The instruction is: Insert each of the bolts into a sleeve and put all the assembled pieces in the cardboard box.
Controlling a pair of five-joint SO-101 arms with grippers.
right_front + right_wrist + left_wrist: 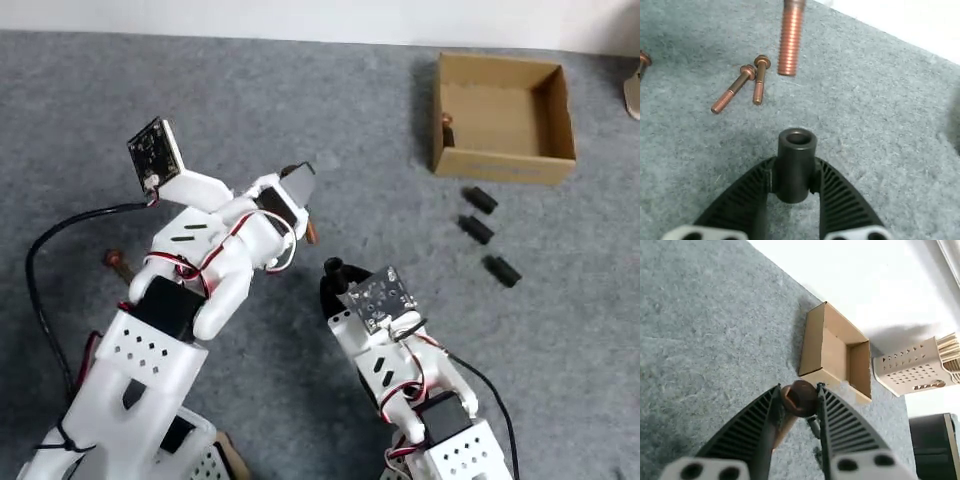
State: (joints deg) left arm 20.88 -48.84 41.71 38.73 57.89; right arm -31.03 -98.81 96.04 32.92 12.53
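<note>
Left fingers (760, 422) clamped on bolt (796, 398) | right fingers (747, 192) clamped on sleeve (797, 156) | three loose sleeves (477, 229) near cardboard box (500, 165)

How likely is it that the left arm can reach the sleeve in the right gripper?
Probably yes. The sleeve stands upright with its bore open, the bolt in the left gripper hangs close by, and nothing lies between.

Each bolt (790, 37) copper, each sleeve (796, 167) black, cardboard box (500, 169) brown, table (300, 100) grey, arms (215, 268) white
</note>
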